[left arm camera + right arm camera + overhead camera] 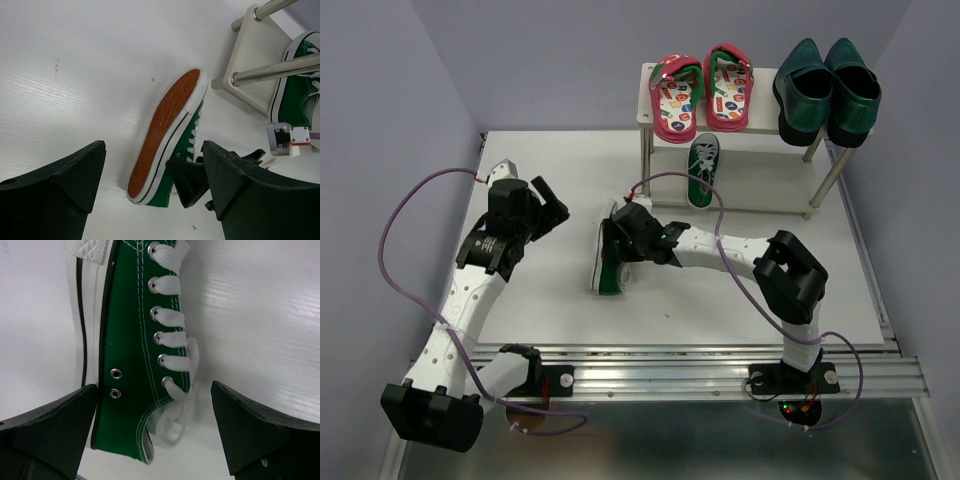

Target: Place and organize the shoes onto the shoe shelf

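One green sneaker lies on its side on the table, orange sole facing my left arm. My right gripper is open and straddles its heel end, with the laces and green canvas between the wide fingers. My left gripper is open and empty, a little to the left of that sneaker. The other green sneaker sits on the lower tier of the shoe shelf. On the top board rest the red flip-flops and the dark teal loafers.
The shelf's metal legs stand just beyond the fallen sneaker, and another leg is at the right. A purple cable arcs over the right arm. Purple walls close in the table's left, back and right.
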`<state>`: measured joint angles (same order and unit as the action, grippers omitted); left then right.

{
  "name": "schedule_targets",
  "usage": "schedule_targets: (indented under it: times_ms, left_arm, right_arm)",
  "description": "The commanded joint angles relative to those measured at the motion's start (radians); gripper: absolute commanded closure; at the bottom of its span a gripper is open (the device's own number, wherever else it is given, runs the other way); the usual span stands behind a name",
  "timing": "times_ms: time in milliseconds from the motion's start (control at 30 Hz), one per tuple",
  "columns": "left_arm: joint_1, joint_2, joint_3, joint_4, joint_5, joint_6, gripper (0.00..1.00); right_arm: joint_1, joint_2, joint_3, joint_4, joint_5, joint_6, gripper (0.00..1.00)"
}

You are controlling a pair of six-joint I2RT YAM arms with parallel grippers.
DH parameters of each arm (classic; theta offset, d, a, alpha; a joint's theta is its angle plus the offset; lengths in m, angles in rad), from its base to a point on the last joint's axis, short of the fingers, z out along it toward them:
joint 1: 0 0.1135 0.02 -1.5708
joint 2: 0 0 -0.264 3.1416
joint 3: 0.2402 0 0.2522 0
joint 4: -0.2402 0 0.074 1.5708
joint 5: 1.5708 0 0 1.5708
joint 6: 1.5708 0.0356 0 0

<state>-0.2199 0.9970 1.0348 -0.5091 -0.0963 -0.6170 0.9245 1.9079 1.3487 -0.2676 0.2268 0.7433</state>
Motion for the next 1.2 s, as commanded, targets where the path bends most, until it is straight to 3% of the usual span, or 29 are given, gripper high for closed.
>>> schedule_targets:
  times_ms: [0, 200, 400, 633, 1167]
  left_arm:
    - [0.017, -0.015, -0.027, 0.003, -0.02, 0.026, 0.11]
    - [0.024, 0.008, -0.105, 0.026, 0.032, 0.023, 0.11]
    - [0.027, -0.001, -0.098, 0.021, 0.01, 0.026, 0.11]
    - [0.037, 0.02, -0.07, 0.017, -0.002, 0.028, 0.12]
    - [0.119, 0.019, -0.001, -0.009, 0.009, 0.063, 0.12]
  right_arm:
    - [0.01, 0.06, 0.089, 0.099, -0.056, -0.061, 0.0]
    - [0.01, 0.026, 0.082, 0.309, -0.217, -0.113, 0.0]
    - [0.01, 0.02, 0.095, 0.3, -0.254, -0.134, 0.0]
    - [0.022, 0.025, 0.116, 0.17, -0.17, -0.139, 0.0]
    - [0.221, 0.128, 0.188, 0.157, 0.017, -0.191, 0.0]
